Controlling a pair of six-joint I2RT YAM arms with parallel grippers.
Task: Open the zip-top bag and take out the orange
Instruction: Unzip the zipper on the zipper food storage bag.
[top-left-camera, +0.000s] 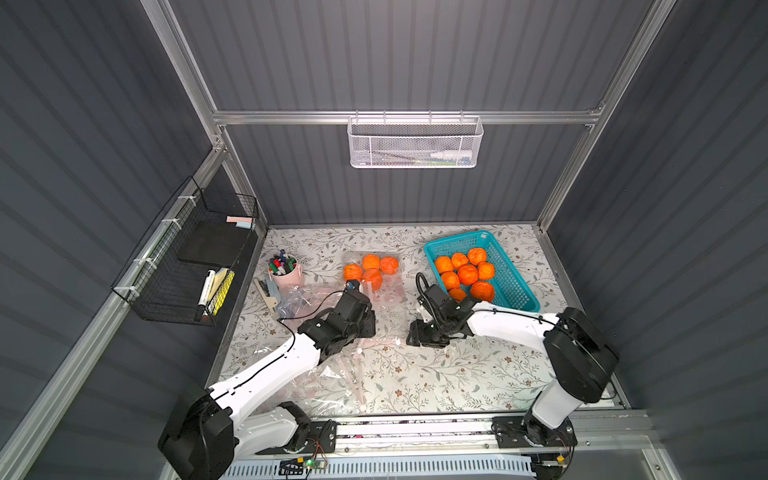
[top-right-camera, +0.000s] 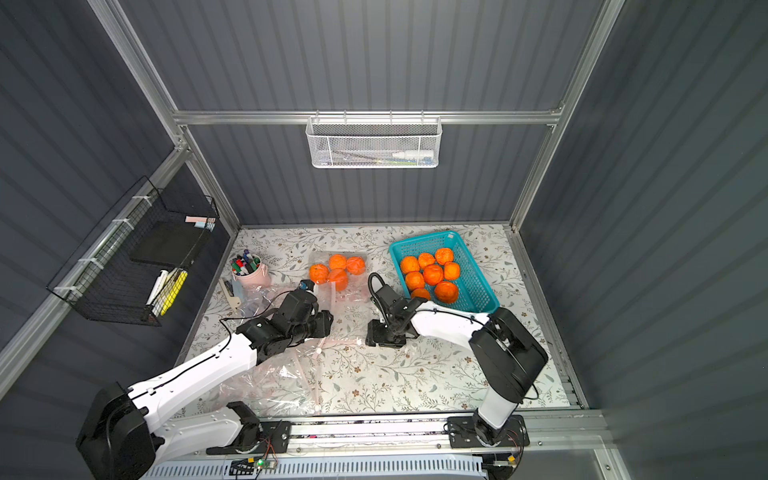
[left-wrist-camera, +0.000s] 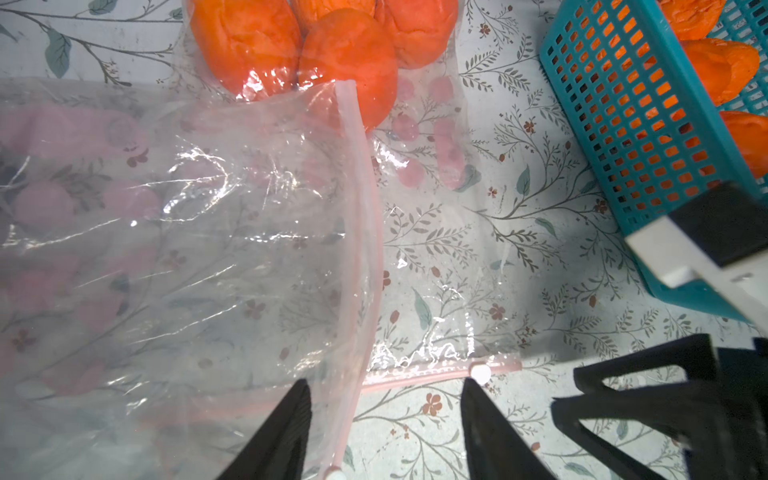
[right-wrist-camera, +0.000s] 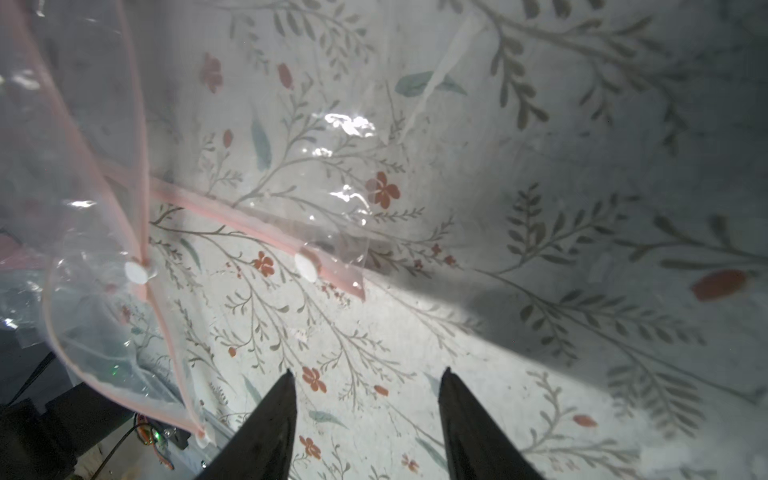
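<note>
The left tool (left-wrist-camera: 385, 383), open, is nearer: the zip-top bag's (left-wrist-camera: 436, 249) seal (left-wrist-camera: 415, 377) lies crosswise just before it; right tool (right-wrist-camera: 368, 371) open too.

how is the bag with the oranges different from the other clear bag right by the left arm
The orange bag holds four oranges and lies flat; the empty bag holds nothing and billows up, crumpled. The orange bag's zip strip runs as one line; the empty bag's strips gape apart. Both are clear plastic with pink zips.
</note>
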